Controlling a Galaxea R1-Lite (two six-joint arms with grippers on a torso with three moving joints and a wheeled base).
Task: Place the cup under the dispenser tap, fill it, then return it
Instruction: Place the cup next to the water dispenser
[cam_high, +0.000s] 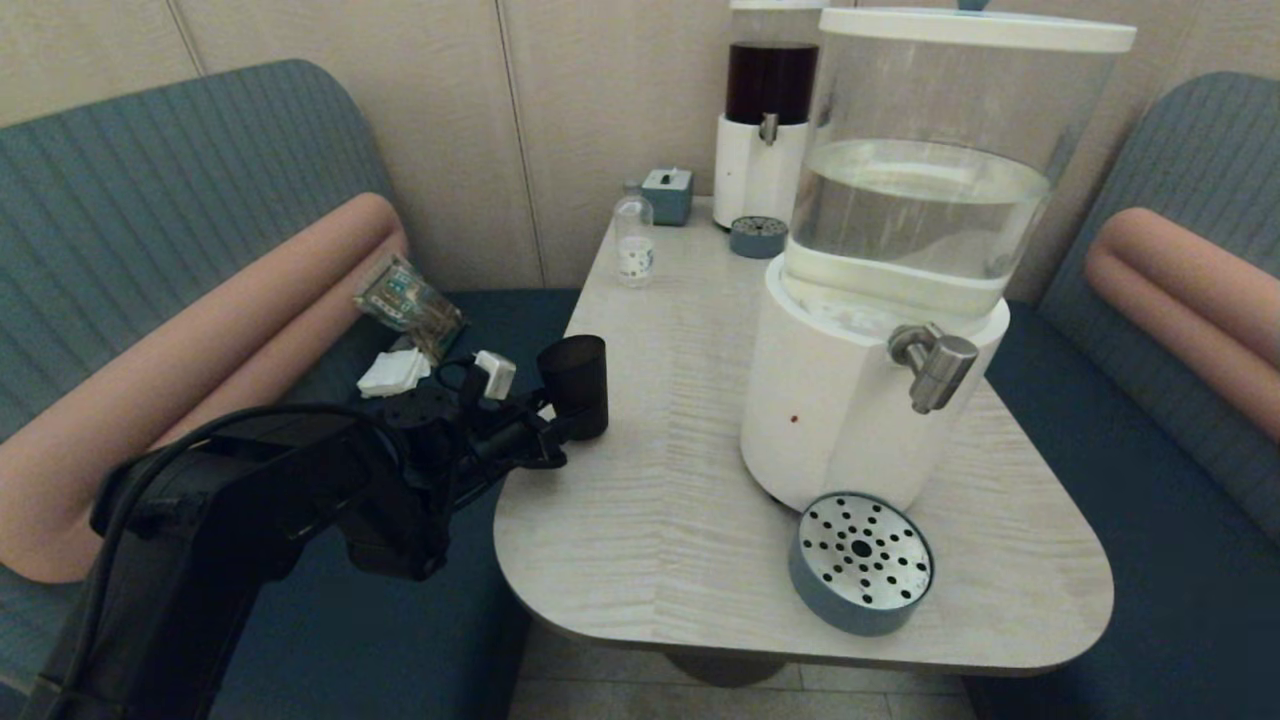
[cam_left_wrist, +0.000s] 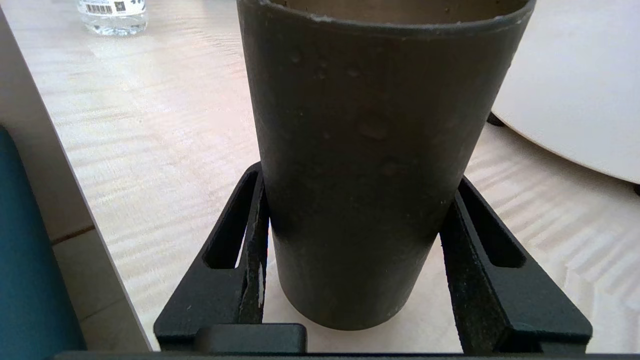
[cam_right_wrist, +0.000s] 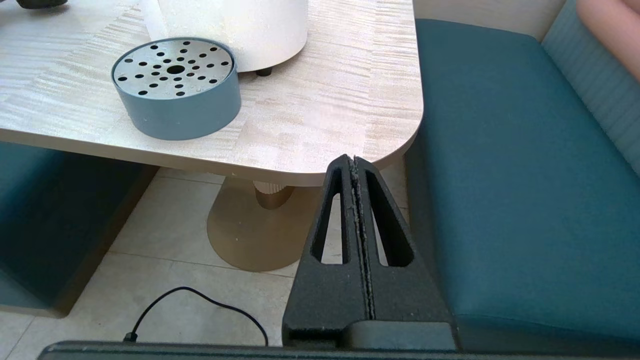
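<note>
Black fingers (cam_left_wrist: 252, 260) squeezing the cup (cam_left_wrist: 370, 165) low down, one on each side, left gripper (cam_high: 560, 425) at the table's left edge. Cup upright, long way pointing up, dark and smooth, a bit see-through, wider at the top, looks empty. From there, off to the right across the pale wooden table (cam_high: 660, 500): dispenser tap (cam_high: 935, 365), chunky shiny metal, sticking out of the round white base, and under it the blue drip tray (cam_high: 862, 562) with holes. Left arm much nearer. Right gripper (cam_right_wrist: 356, 165) low by the table's right corner, fingers pressed together, holding nothing
</note>
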